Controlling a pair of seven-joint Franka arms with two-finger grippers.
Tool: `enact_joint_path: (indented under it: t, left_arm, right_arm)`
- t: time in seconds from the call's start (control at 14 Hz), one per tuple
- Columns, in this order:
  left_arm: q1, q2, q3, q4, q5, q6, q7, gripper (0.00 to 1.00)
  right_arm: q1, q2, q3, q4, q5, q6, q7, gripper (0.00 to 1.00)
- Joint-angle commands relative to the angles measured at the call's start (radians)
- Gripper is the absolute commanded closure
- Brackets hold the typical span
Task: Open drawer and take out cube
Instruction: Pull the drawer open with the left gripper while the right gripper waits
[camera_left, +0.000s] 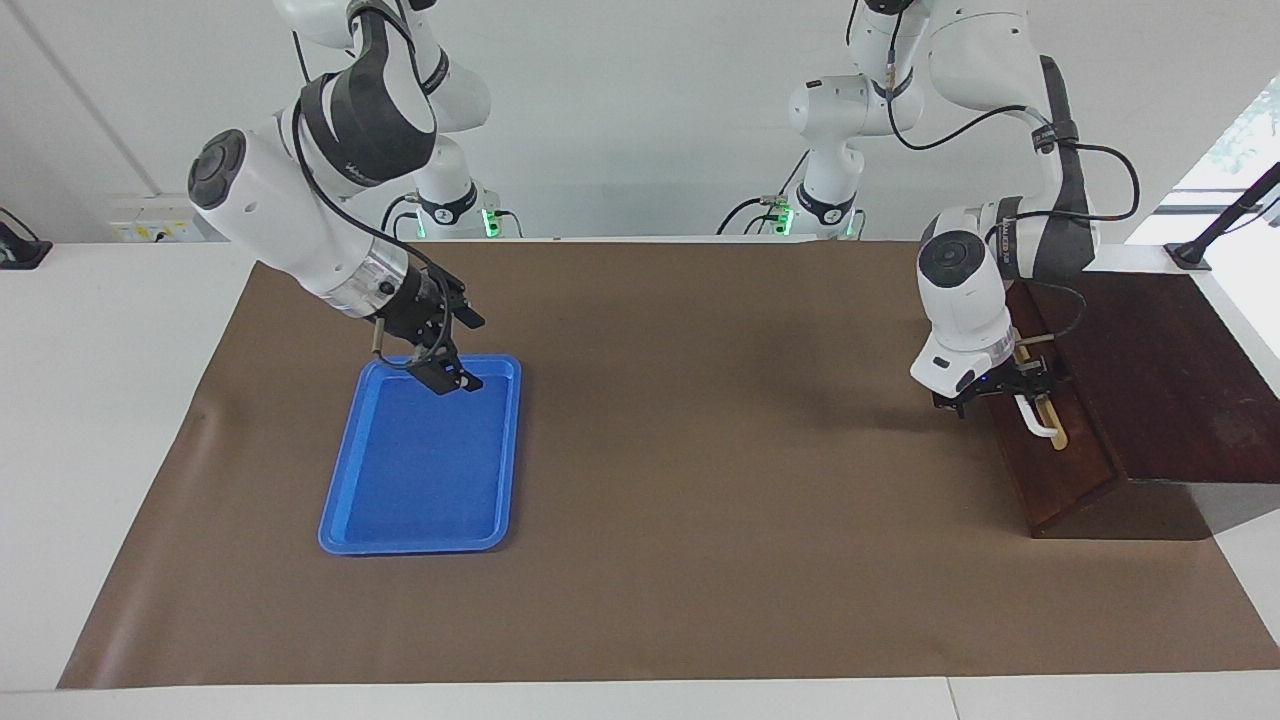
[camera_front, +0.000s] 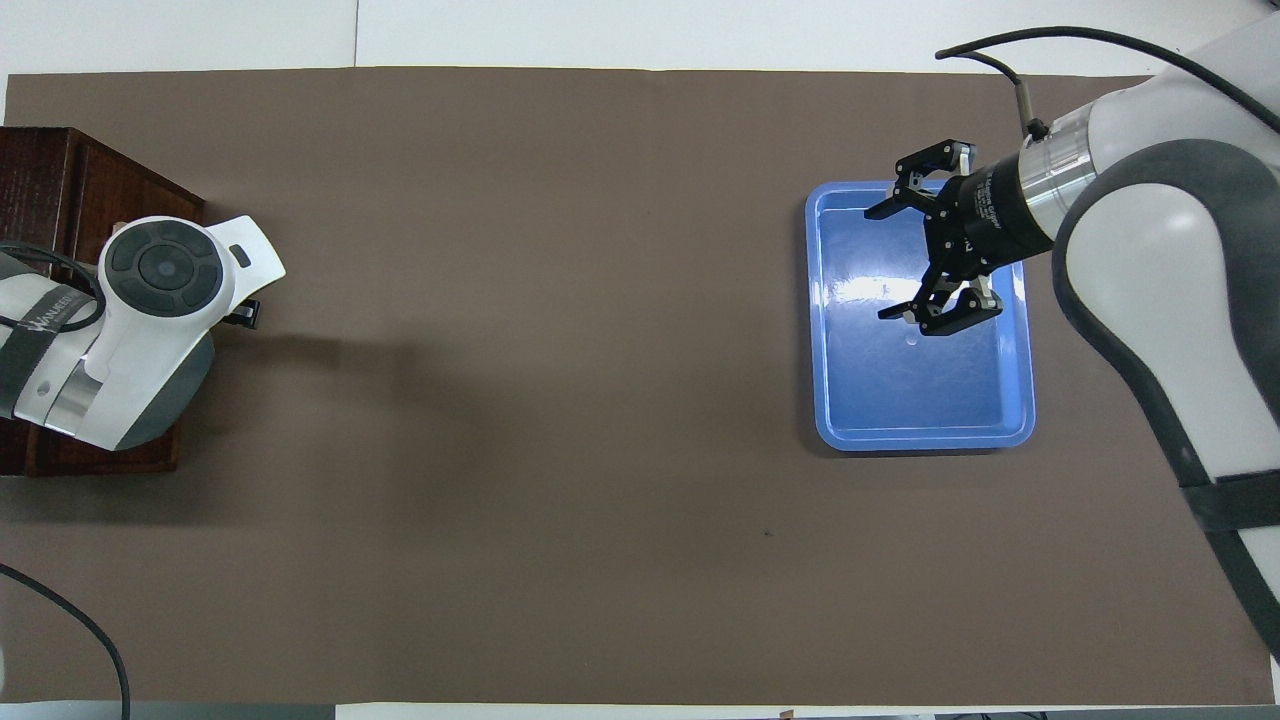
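At 9 o'clock on the tabletop (camera_front: 600, 400), reading the clock from the robots' own seat with 12 pointing away from them, a dark wooden box (camera_left: 1150, 350) sits at the left arm's end. The drawer (camera_left: 1065, 470) is in it and looks fully shut, its front facing 3 o'clock toward the middle of the tabletop. The white handle (camera_left: 1040, 420) has its long axis running 6 to 12, across the line of pull.

The left arm (camera_left: 965, 290) is bent down over the drawer front, and the left jaws are right at the nearer end of the handle. I cannot tell whether they are closed on it or only beside it.

No cube shows in either view. It is probably inside the shut drawer.

A pull would have to go straight toward 3 o'clock, square to the handle, and the left arm is by far the nearer one for it.

Well apart at 3 o'clock, the right jaws hang spread wide and holding nothing over the farther half of a blue tray (camera_front: 920, 440), where the right arm (camera_front: 1150, 250) waits.
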Motion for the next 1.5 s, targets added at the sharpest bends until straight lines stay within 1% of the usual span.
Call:
enact_joint_path:
  t: [0.0, 0.14, 0.29, 0.43, 0.64, 1.0, 1.07, 1.29, 1.43]
  left_arm:
    - [-0.089, 0.033, -0.001, 0.023, -0.050, -0.024, -0.043, 0.00]
    - [-0.141, 0.035, -0.001, 0.041, -0.134, -0.051, -0.082, 0.00]
    - [-0.176, 0.035, -0.001, 0.043, -0.168, -0.058, -0.150, 0.00]
    - [-0.216, 0.035, -0.001, 0.056, -0.211, -0.076, -0.180, 0.00]
    - [-0.248, 0.035, -0.001, 0.070, -0.241, -0.101, -0.198, 0.00]
    - [-0.236, 0.035, 0.002, 0.069, -0.239, -0.111, -0.200, 0.00]
    - [-0.232, 0.035, 0.002, 0.084, -0.241, -0.122, -0.200, 0.00]
    - [-0.213, 0.036, 0.001, 0.203, -0.244, -0.240, -0.188, 0.00]
    - [-0.213, 0.038, 0.002, 0.259, -0.306, -0.292, -0.192, 0.00]
  right_arm:
    - [0.044, 0.018, 0.004, 0.006, 0.020, 0.039, 0.033, 0.00]
    - [0.078, 0.018, 0.004, -0.004, 0.023, 0.072, 0.033, 0.00]
    - [0.088, 0.020, 0.004, -0.018, 0.028, 0.089, 0.033, 0.00]
    - [0.089, 0.009, 0.004, -0.047, 0.051, 0.094, 0.029, 0.00]
    - [0.089, 0.006, 0.004, -0.055, 0.051, 0.088, 0.023, 0.00]
    - [0.089, -0.006, 0.004, -0.079, 0.052, 0.088, 0.013, 0.00]
    - [0.090, -0.006, 0.004, -0.079, 0.052, 0.086, 0.013, 0.00]
    - [0.093, -0.008, 0.004, -0.079, 0.049, 0.091, -0.012, 0.00]
    - [0.095, -0.006, 0.002, -0.079, 0.042, 0.086, -0.084, 0.00]
